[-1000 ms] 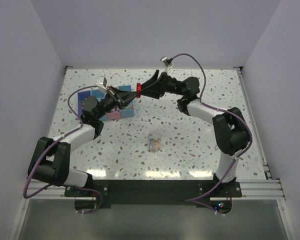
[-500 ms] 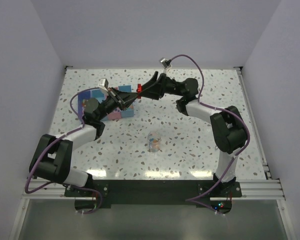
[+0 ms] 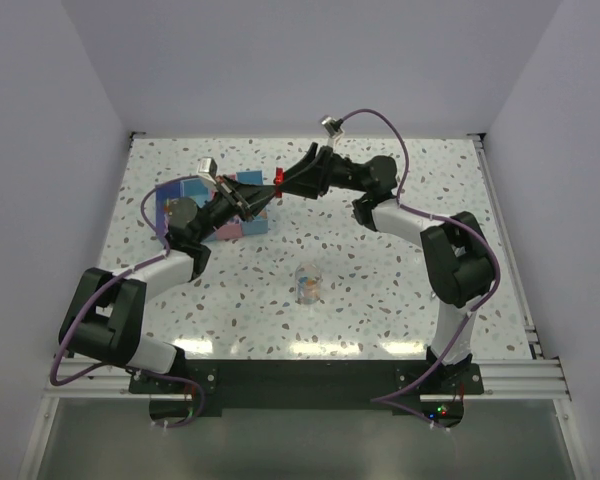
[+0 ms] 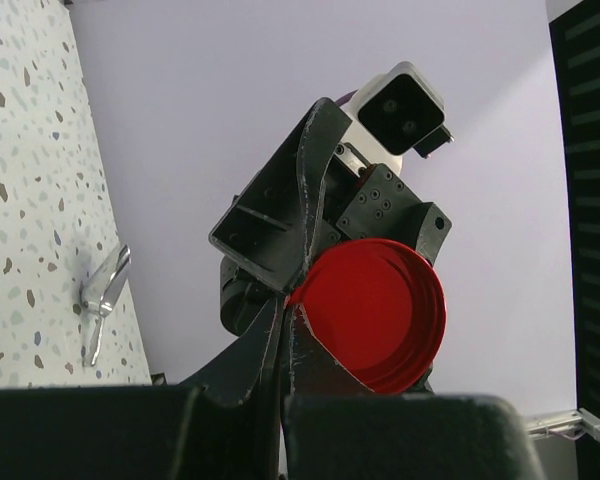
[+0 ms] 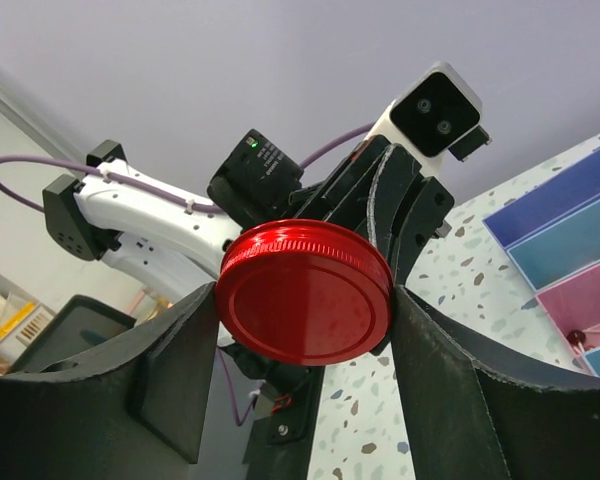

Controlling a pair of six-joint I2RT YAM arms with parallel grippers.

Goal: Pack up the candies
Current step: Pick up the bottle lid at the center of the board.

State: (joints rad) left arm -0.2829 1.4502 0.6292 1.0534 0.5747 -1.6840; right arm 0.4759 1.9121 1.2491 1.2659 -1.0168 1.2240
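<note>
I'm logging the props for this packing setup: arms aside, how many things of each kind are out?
Red lid: 1
Clear jar: 1
Compartment tray: 1
Metal scoop: 1
Total: 4

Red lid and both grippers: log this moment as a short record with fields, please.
lid: red lid, held in the air just right of the tray
left gripper: shut, pinching the lid's rim
right gripper: fingers against opposite sides of the lid, apparently gripping it
jar: clear, upright mid-table, apart from both arms
candies: coloured bits visible inside the jar
tray: coloured compartments, partly hidden under the left arm
</note>
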